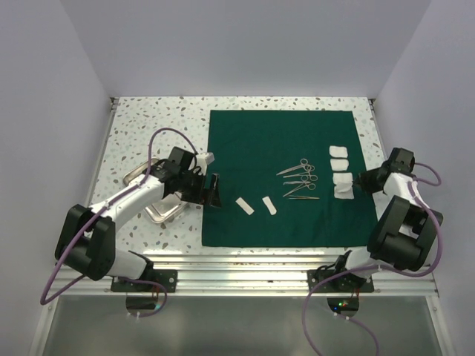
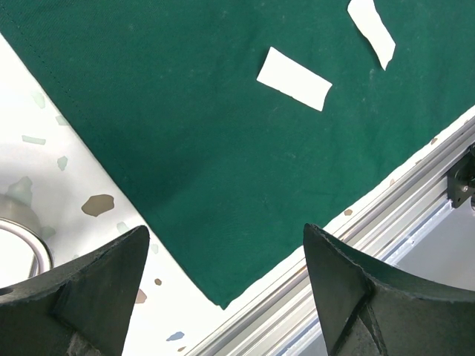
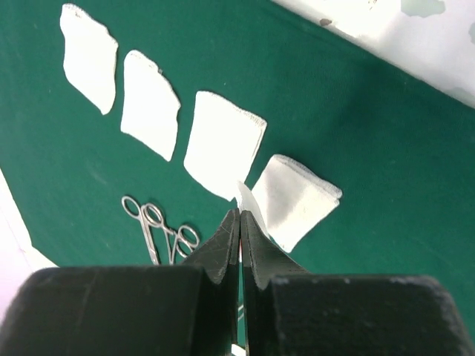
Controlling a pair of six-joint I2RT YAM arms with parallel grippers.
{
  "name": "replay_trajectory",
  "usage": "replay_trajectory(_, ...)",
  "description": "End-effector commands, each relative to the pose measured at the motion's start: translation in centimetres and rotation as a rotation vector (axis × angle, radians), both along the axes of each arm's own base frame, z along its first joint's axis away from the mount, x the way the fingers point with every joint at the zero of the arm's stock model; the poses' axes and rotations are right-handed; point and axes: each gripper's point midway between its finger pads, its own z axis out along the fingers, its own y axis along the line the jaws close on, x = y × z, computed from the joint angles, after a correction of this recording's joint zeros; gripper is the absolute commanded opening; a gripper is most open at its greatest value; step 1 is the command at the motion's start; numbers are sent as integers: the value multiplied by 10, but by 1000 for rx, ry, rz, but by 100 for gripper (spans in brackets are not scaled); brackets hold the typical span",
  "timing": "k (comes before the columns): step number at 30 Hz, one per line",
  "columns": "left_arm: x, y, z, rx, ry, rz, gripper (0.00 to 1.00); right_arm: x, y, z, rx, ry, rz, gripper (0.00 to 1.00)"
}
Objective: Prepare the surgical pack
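Cloth (image 1: 282, 215) flat on tabletop (image 1: 148, 126), scissors (image 1: 300, 178) mid-cloth, gauze pads (image 1: 339, 157) along right side | left pincer (image 2: 226, 252) wide, empty, above cloth's near corner | right pincer (image 3: 241, 215) closed, apparently nipping corner of nearest gauze pad (image 3: 297, 200) | gauze light, soft, floppy: pinch at corner, lift gently

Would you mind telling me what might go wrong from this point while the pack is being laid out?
1. The right tool is shut on only a thin corner of the nearest gauze pad; lifting may unfold it or let it slip free.
2. The left tool hangs open over the edge of the green drape; snagging the cloth could shift everything laid on it.
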Motion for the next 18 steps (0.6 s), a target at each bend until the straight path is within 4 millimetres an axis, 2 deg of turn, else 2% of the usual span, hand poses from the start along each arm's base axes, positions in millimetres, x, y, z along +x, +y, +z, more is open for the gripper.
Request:
replay_trajectory(1,7,0,1,1,-35,-15,88,11,-10,-1,-27,-46,-53,0)
replay_trajectory(7,8,0,1,3,-35,-15,89,17,-11,-8,-11,-61,-78,0)
replay_trajectory(18,9,-1,0,3,-35,-14,89,30,-14,6,8,-107,-101,0)
